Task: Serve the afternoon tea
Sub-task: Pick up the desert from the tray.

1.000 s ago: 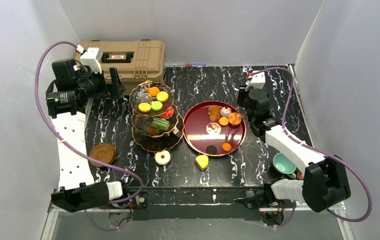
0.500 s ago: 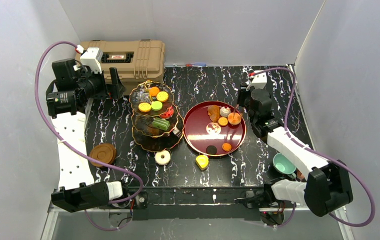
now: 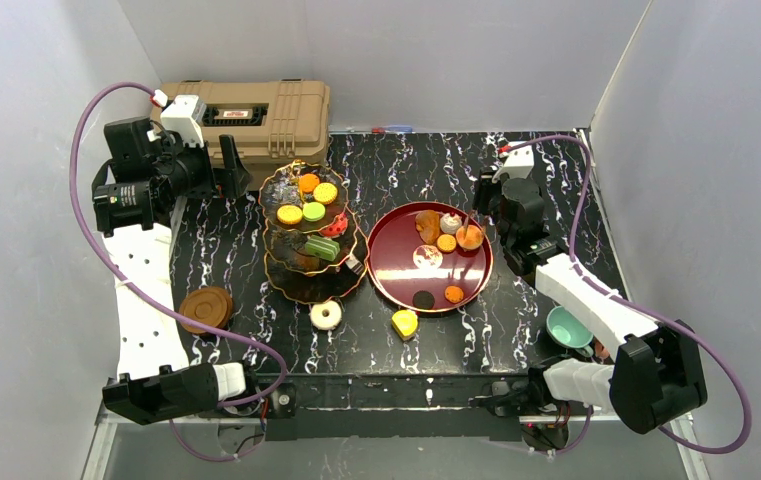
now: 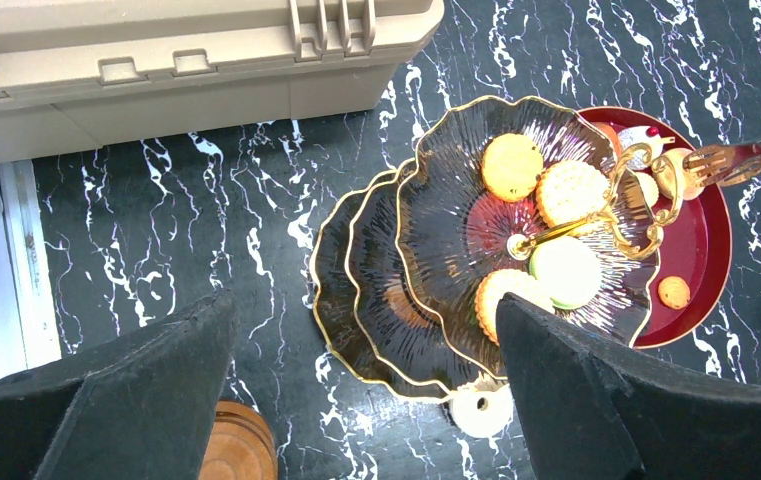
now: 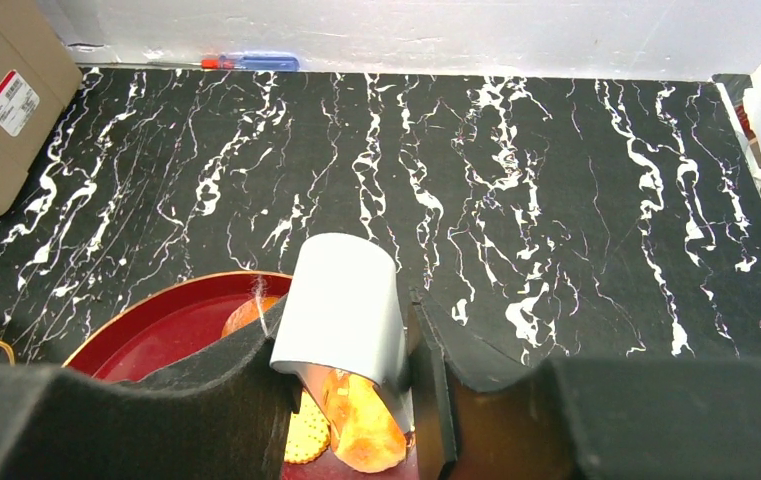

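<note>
Black marbled tabletop (image 3: 406, 160), tan case (image 3: 256, 115) at the rear.

Step, as judged: taking an orange sweet (image 5: 361, 425) from the red tray (image 3: 386, 272) for the three-tier stand (image 3: 301, 288).

- Right gripper (image 5: 346, 345) pinches grey-handled tongs (image 5: 341, 300), a grip plain only in the right wrist view.
- The tongs' gold tips show only in the left wrist view.
- Left gripper (image 4: 361, 330) is splayed and empty, above the stand.

Next move, as judged: carry the sweet across to a free tier.

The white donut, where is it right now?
In the top view, the white donut lies on the table just in front of the tiered stand, left of the yellow sweet.
</note>
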`<control>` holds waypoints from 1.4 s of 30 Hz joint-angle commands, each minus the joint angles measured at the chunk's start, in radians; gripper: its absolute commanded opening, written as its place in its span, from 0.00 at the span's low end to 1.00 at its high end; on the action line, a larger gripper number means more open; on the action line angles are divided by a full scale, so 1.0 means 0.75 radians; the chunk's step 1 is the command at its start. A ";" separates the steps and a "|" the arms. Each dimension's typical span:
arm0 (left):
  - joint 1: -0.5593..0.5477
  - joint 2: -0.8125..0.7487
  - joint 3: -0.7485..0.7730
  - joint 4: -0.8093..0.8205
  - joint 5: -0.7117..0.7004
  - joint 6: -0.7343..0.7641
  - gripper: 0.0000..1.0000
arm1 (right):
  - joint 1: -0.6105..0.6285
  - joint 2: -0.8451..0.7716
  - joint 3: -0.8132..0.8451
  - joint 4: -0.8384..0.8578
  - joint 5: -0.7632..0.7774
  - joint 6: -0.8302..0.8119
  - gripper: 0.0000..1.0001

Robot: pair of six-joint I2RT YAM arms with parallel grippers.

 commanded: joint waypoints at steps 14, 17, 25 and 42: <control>0.005 -0.011 0.024 -0.008 0.017 0.011 0.99 | -0.002 -0.009 0.002 0.061 -0.007 0.022 0.56; 0.006 -0.013 0.021 -0.007 0.011 0.014 0.99 | -0.002 0.001 0.000 0.061 0.001 0.026 0.55; 0.005 -0.010 0.020 -0.001 0.007 0.011 0.99 | -0.002 0.058 -0.004 -0.001 -0.034 0.033 0.47; 0.006 -0.006 0.034 -0.001 0.019 0.002 0.99 | -0.002 0.000 0.054 -0.085 -0.040 -0.047 0.01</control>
